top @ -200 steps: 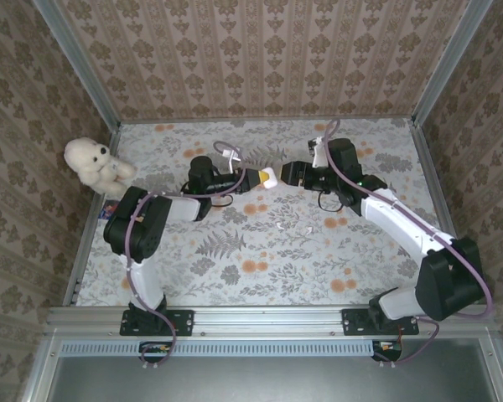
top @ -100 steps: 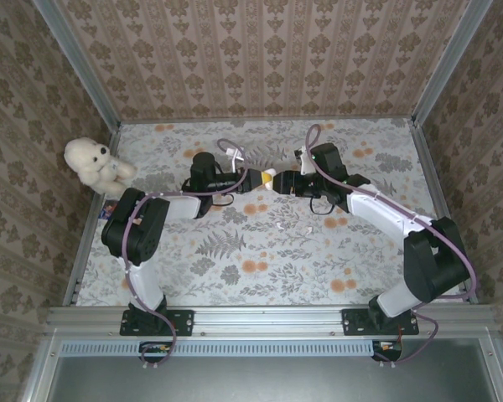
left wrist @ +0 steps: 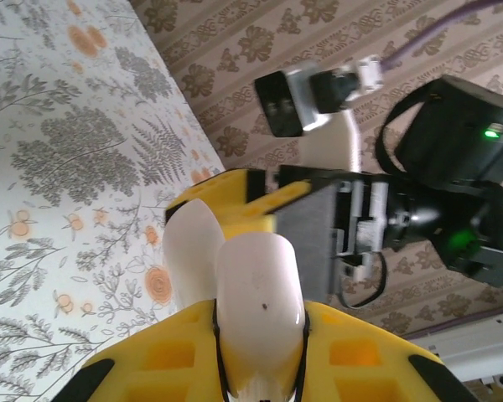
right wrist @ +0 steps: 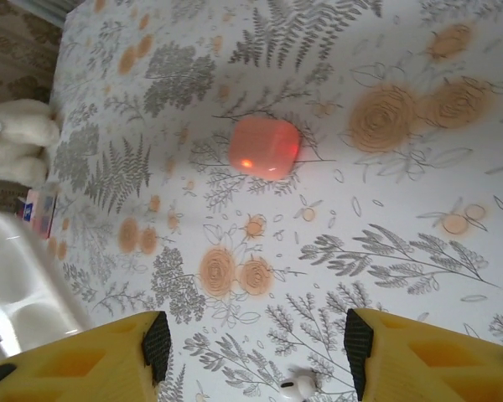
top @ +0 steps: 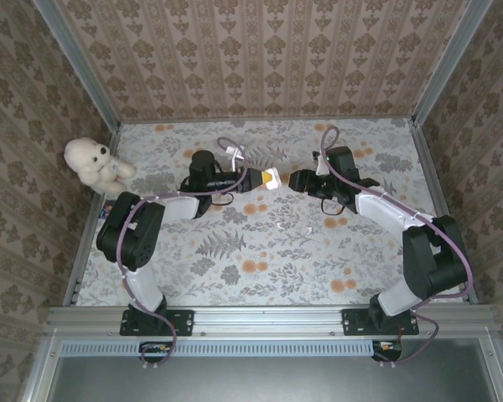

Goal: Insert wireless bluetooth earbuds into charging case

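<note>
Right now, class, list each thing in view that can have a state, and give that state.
left hand: shut on the white case, above the table.
right hand: open, empty.
white case: gripped by the left hand, lid looks open.
orange case: closed, lying on the table.
white earbud: loose on the table, outside any case.

Blurred white case, cut off by the right wrist view's left edge
</note>
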